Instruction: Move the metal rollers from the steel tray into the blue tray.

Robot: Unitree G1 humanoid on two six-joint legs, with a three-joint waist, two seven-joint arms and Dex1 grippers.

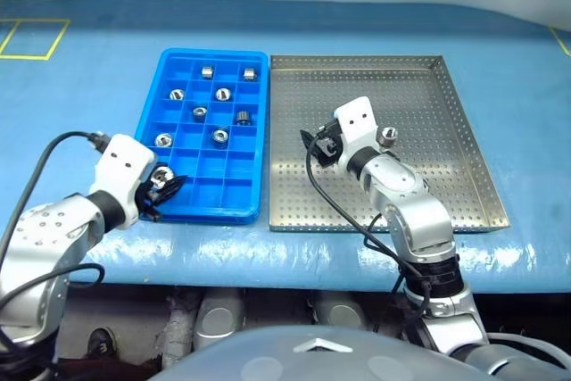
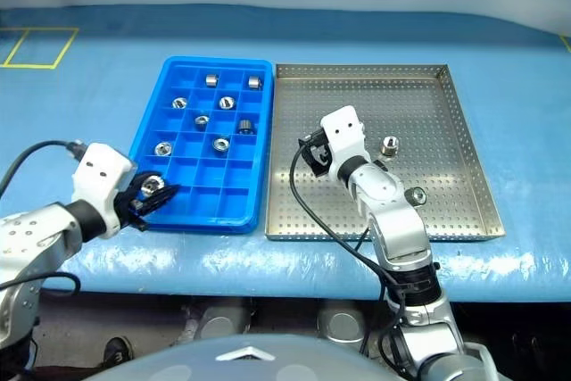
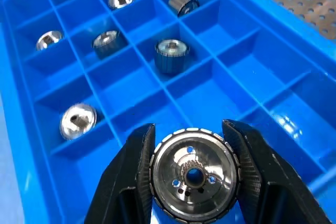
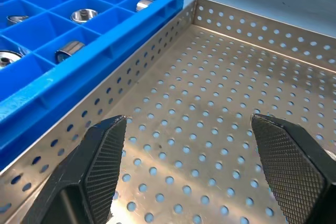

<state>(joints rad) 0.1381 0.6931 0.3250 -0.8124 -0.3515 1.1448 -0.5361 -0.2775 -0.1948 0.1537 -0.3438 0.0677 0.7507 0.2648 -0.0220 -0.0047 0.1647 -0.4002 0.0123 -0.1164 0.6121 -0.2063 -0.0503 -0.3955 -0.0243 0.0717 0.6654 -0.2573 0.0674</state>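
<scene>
Gripping one roller [image 3: 192,172] between my two black fingers, my left gripper [image 1: 161,186] hung over the near left corner of the blue tray [image 1: 198,205], its jaws clamped tight on the ribbed rim with the hollow centre facing back toward my wrist. Beyond it, eight more metal rollers [image 1: 220,136] sat in separate compartments across the far and middle rows of that tray; the nearest row of cells lay bare. Just beside the blue tray, on its right and nearly touching along one long edge, lay the steel tray [image 1: 464,167] on the blue table cover [image 1: 80,95]. My right gripper [image 1: 319,145] hovered low over the left half of its perforated floor, pointing toward the blue tray, with its jaws spread wide apart and only bare holes between the fingers [image 4: 107,156]. Further right, one roller [image 1: 389,137] stood on the steel floor just beside my right wrist, and in the right eye view another [image 2: 416,195] lay nearer the front rim, close to my forearm.
</scene>
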